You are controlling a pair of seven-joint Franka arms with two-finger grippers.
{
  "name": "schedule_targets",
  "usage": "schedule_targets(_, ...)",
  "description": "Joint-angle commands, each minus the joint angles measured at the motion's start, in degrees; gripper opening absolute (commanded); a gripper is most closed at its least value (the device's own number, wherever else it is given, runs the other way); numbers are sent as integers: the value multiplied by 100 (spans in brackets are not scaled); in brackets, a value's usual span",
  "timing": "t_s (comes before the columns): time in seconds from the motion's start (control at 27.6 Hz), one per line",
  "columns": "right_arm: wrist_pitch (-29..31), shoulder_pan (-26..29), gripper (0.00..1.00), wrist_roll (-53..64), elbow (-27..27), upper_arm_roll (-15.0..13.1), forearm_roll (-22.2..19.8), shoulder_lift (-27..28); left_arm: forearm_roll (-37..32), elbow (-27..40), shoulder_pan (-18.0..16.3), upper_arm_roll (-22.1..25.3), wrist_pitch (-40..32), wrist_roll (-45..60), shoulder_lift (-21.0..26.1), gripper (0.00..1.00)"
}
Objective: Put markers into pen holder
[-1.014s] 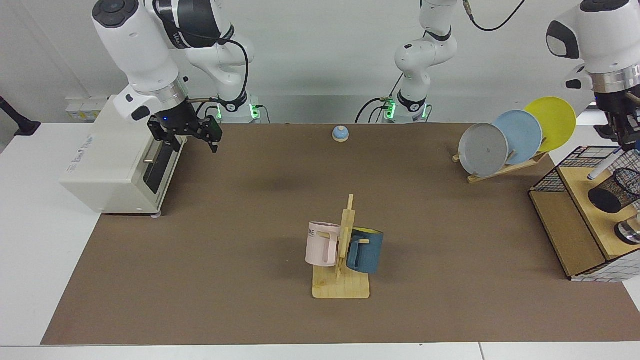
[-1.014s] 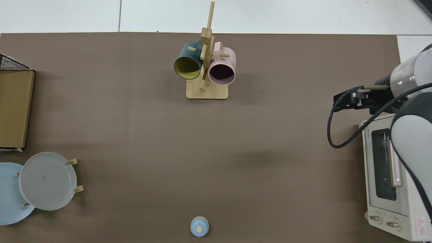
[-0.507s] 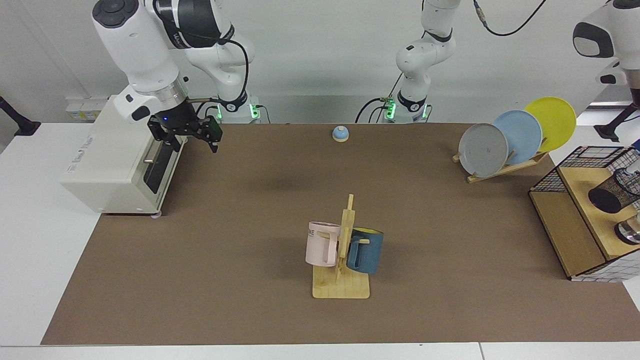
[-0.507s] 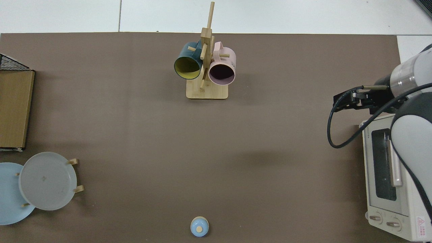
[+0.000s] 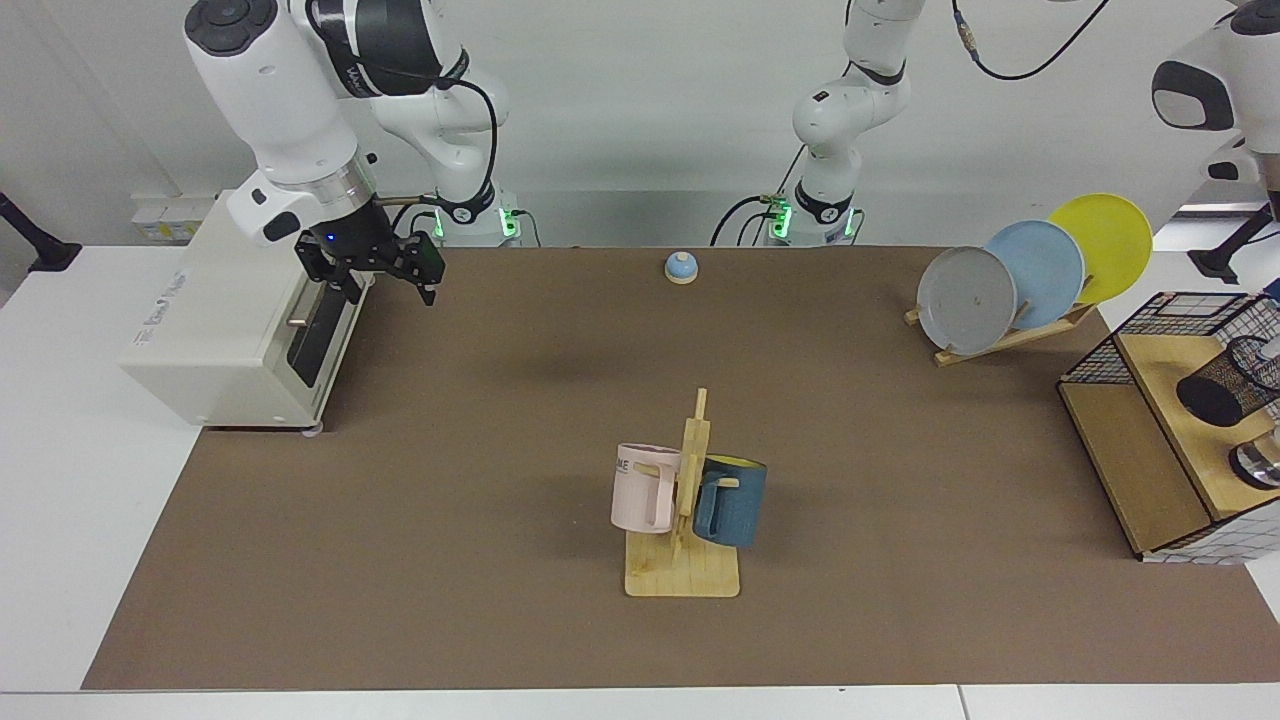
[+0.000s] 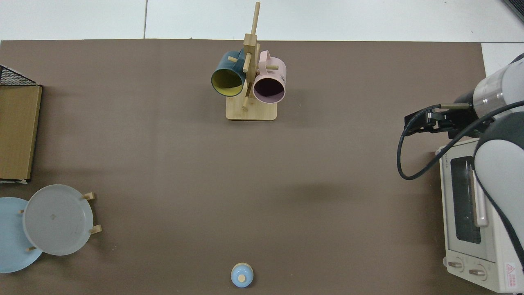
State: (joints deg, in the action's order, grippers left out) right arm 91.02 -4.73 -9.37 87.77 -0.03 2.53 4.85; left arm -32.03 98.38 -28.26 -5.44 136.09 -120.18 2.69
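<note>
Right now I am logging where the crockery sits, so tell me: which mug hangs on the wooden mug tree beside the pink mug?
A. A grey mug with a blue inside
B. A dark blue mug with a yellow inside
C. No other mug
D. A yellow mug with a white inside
B: the dark blue mug with a yellow inside hangs on the wooden mug tree opposite the pink mug; the top view shows its yellow interior.

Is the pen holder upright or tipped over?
Upright: the pen holder stands on the shelf, its mouth facing up.
</note>
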Motion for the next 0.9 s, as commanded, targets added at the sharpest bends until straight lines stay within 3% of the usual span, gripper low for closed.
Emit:
schedule_targets(0.0,4,121,100,111,91,82,19,-89,-75,-118,-101,-63,84,-84,197,0)
schedule_targets(0.36,4,121,100,111,91,82,19,-89,-49,-100,-171,-54,154,-76,303,0)
schedule_targets(0.4,4,121,100,111,91,82,19,-89,-14,-100,-171,-54,154,-58,311,4)
schedule_targets(0.43,4,121,100,111,82,82,19,-89,-22,-100,-162,-54,128,-58,311,31)
schedule_targets(0.47,4,121,100,111,91,82,19,-89,-23,-109,-153,-54,102,-67,320,66)
schedule_targets(0.51,4,121,100,111,91,82,19,-89,-31,-118,-145,-54,93,-67,320,90)
schedule_targets(0.54,4,121,100,111,91,82,19,-89,-14,-118,-145,-54,84,-23,320,100)
schedule_targets(0.87,4,121,100,111,91,82,19,-89,354,-267,-48,-264,-310,143,224,100)
